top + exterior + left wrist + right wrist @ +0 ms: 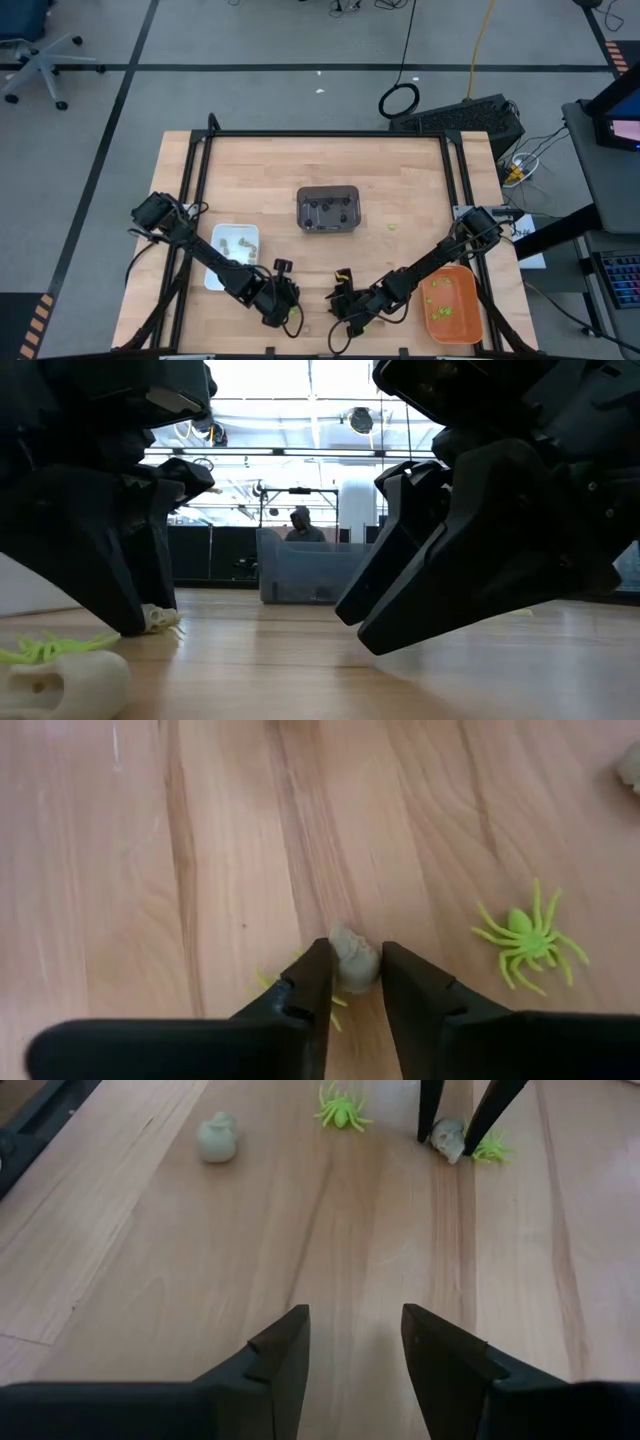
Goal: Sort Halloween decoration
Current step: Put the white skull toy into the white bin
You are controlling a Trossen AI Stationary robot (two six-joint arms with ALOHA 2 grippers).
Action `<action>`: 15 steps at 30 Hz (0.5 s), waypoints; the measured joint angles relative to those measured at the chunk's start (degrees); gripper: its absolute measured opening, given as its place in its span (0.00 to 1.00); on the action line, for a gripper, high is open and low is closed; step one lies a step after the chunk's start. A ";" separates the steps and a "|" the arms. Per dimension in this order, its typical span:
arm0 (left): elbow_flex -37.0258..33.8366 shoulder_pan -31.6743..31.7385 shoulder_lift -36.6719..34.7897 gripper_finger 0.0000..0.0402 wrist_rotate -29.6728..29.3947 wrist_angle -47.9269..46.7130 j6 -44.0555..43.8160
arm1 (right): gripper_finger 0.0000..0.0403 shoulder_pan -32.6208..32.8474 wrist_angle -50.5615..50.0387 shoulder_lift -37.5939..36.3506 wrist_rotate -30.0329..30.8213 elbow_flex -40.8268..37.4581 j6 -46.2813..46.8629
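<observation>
Your left gripper [355, 982] has its jaws narrowed around a pale tan skull [352, 958] lying lengthwise between them, while your right gripper [355, 1342] gapes empty.

SITE: lab/workshop | EVID: my wood bench [270, 170] in black frame, taped floor [120, 90], office chair [35, 60], cables, person at desk [302, 525], ceiling lights

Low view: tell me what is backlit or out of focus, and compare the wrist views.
Low view: bright ceiling lights behind turn both arms into silhouettes, and the near pale skull is blurred. Left wrist view: the skull between the left claw is soft, evenly lit. Right wrist view: sharp, faint shadows.
</observation>
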 joint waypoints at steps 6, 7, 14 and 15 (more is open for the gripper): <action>0.00 0.31 0.00 0.09 -0.05 0.18 1.16 | 0.37 0.00 0.00 0.00 -0.02 0.02 0.02; 0.00 0.31 0.00 0.08 -0.09 0.29 1.41 | 0.37 0.00 0.00 0.00 -0.02 0.02 0.02; 0.00 0.29 -0.12 0.09 -0.47 0.24 1.61 | 0.37 0.00 0.00 0.00 -0.01 0.02 0.02; 0.00 0.30 -0.27 0.09 -0.44 0.02 1.80 | 0.37 0.00 0.00 0.00 -0.02 0.02 0.02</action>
